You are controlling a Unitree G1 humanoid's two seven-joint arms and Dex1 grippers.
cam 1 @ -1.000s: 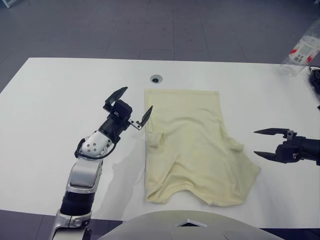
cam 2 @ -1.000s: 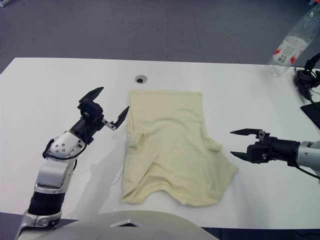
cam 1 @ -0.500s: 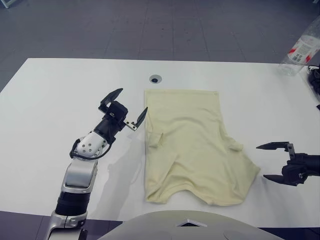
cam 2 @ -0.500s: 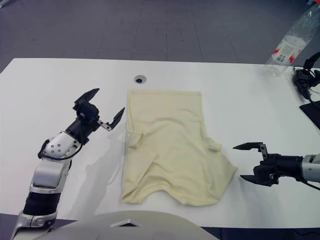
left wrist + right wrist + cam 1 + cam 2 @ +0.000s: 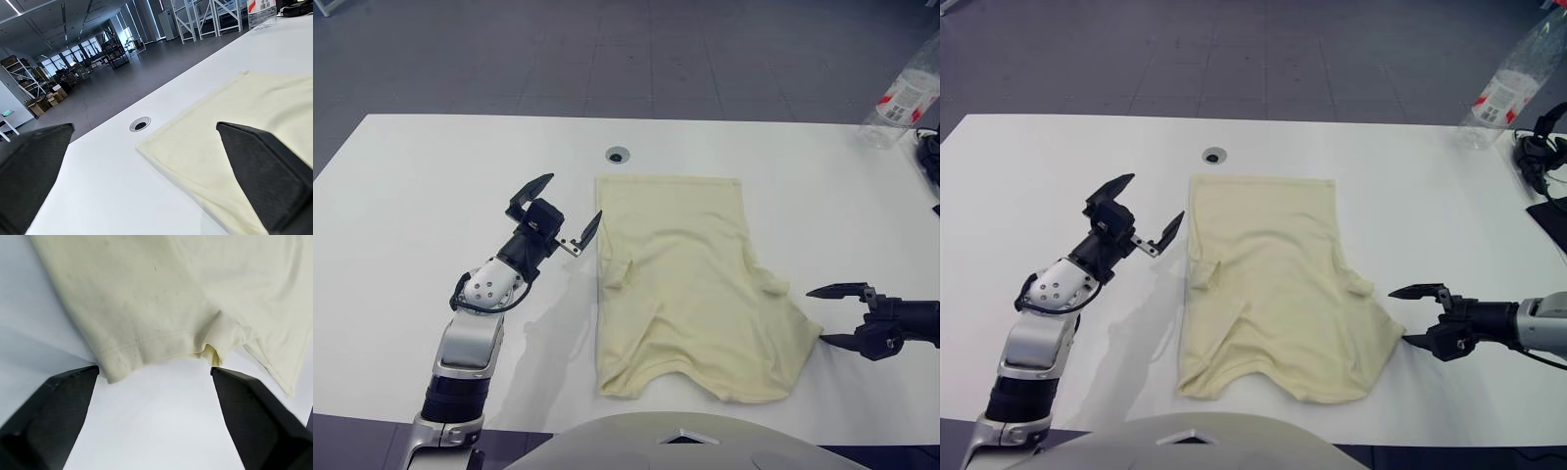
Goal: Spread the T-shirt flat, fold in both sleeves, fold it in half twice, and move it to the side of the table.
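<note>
The soft cotton T-shirt [image 5: 685, 284] is a plain pale yellow. The flat tabletop [image 5: 431, 196] is uniformly white. The left two-fingered gripper [image 5: 574, 196] and the right two-fingered gripper [image 5: 816, 315] are black. The clear plastic bottle [image 5: 904, 98] bears a red-and-white label. The tiled floor [image 5: 607, 49] is dark grey.

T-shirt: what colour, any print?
Pale yellow T-shirt, plain, no print visible. Clearest in the left eye view.

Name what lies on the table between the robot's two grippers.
The cream T-shirt lies between the left gripper and the right gripper, with bare white table beside its edges. The left eye view shows this.
</note>
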